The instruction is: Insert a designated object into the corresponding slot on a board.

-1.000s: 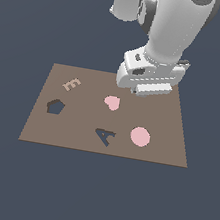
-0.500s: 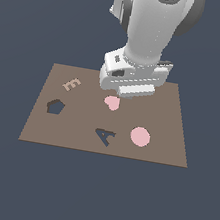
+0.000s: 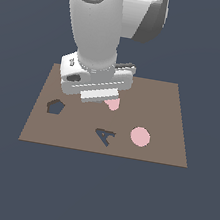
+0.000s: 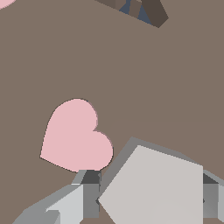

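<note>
Between the gripper's [image 4: 148, 199] two fingers [image 4: 72, 205], in the wrist view, sits the light-grey pentagon block [image 4: 153, 186], with one grey finger pressed against one flank and the other finger showing at the opposite flank; the jaws are closed in on the block's width and have hold of it, carried above the brown board [image 4: 153, 78] rather than lying on it; just beside the block in that view, and partly under the nearer finger's edge, lies the pink heart [image 4: 74, 138], flat on the board; farther off, at the frame's edge, part of the dark letter-A cutout [image 4: 140, 11] shows, and a sliver of the pink disc [image 4: 5, 2] sits in the corner; in the exterior view the block itself is hidden beneath the white arm's hand [image 3: 94, 81], which hangs low over the rear middle of the board [image 3: 174, 102], with most of the heart showing at its lower right; the dark pentagon slot [image 3: 55, 106] lies open and unfilled towards the exterior view's left, just below the hand's left end; the letter-A cutout [image 3: 105, 136] sits near the front middle of the board, and the pink disc [image 3: 140, 136] rests just to the exterior view's right of it; the board lies on a plain dark blue-grey ground [image 3: 95, 196].
</note>
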### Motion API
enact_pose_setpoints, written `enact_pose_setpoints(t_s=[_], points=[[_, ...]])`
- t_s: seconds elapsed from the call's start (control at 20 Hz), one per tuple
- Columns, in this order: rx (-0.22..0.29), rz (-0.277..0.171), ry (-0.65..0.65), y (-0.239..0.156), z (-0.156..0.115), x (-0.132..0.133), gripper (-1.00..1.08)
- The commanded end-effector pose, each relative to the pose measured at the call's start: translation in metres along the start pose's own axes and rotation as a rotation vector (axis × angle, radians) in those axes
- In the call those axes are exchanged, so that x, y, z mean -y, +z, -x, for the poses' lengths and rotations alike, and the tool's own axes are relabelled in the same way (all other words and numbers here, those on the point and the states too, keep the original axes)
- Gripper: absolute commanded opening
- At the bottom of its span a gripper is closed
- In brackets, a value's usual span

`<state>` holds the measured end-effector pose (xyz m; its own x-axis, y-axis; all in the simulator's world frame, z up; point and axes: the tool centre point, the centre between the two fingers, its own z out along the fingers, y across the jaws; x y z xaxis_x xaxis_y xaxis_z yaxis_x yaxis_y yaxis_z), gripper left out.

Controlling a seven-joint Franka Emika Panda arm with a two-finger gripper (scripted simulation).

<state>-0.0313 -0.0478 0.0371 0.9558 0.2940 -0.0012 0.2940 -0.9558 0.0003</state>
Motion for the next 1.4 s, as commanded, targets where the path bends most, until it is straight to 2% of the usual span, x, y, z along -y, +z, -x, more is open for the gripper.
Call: enact_pose_setpoints(t_s=[0.0, 0.3, 0.6, 0.95, 1.35], points=[[0.000, 0.000, -0.010, -0.001, -0.002, -0.030, -1.00], [0.000, 0.000, -0.028, -0.002, -0.009, -0.087, -1.00], [0.000, 0.000, -0.038, -0.003, -0.015, -0.121, -1.00], [0.000, 0.001, -0.043, -0.004, -0.019, -0.137, -1.00], [0.001, 0.001, -0.044, 0.004, -0.020, -0.138, -1.00]])
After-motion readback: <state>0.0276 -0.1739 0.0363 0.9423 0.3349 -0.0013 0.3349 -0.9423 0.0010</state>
